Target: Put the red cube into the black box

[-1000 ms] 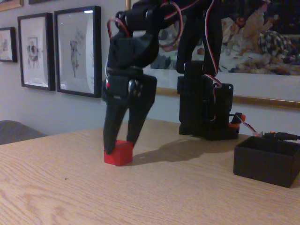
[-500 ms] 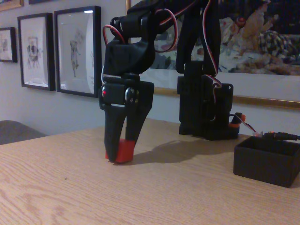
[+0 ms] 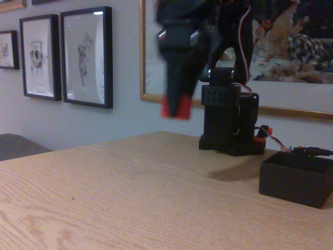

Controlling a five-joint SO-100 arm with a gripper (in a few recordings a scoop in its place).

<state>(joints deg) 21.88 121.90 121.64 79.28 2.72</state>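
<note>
Fixed view: I see the hand (image 3: 177, 101) blurred, pointing down w/ the red cube (image 3: 175, 107) pinched at its tips, well above the counter (image 3: 130, 192). Black box (image 3: 295, 178) sits on counter at right, apart from cube.

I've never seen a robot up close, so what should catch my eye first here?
The red cube, pinched in the black gripper, hangs blurred high above the wooden table. At the right edge sits the black box, open-topped, with the arm's base block just behind it.
</note>
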